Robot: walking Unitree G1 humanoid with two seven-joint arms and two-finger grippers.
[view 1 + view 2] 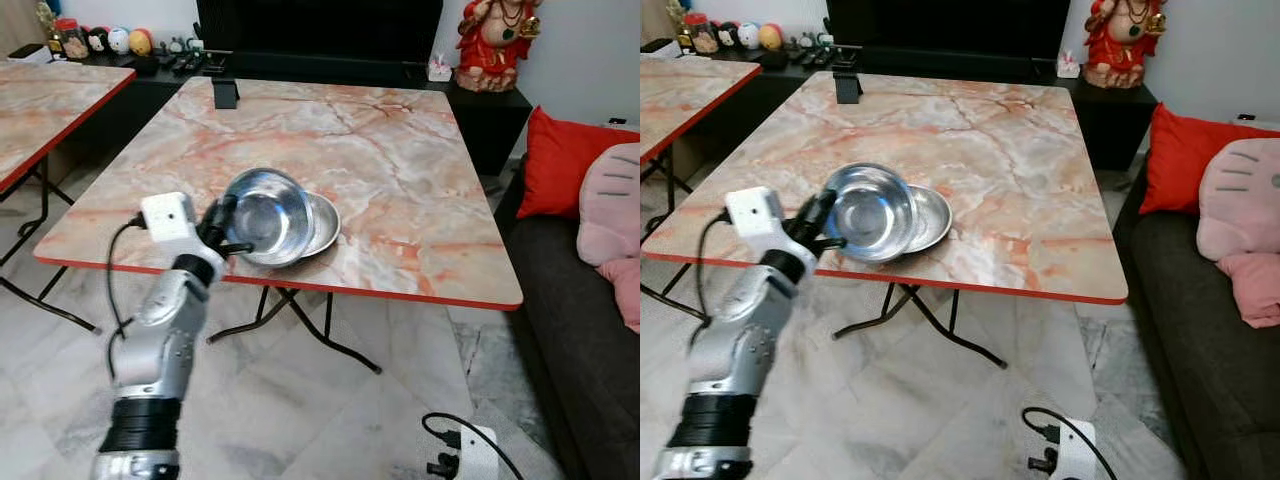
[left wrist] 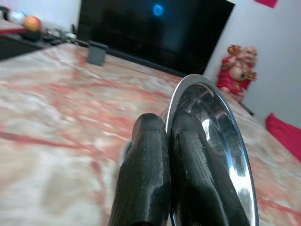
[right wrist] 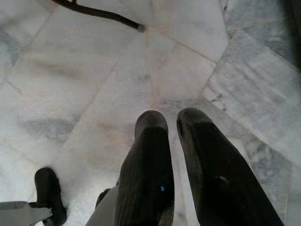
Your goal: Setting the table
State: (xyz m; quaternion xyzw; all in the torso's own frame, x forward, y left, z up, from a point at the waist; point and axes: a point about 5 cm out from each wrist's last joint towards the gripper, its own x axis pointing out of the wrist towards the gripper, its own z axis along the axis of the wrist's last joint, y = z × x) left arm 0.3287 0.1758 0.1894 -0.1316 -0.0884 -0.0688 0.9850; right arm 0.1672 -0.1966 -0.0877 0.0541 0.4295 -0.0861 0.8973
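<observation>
Hanging idle over the marble floor point(image 3: 84, 94), the right gripper point(image 3: 171, 123) has fingers slightly parted. Near the table's point(image 1: 400, 170) front edge, the left gripper point(image 1: 222, 228) pinches a shiny steel bowl's point(image 1: 265, 215) rim, holding it tilted above a steel plate point(image 1: 322, 225). Farther back stands a black holder point(image 1: 226, 92).

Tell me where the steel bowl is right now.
The steel bowl is tilted up near the marble table's front edge, left of centre, its rim pinched by the left gripper and its far side clear of a steel plate.
</observation>
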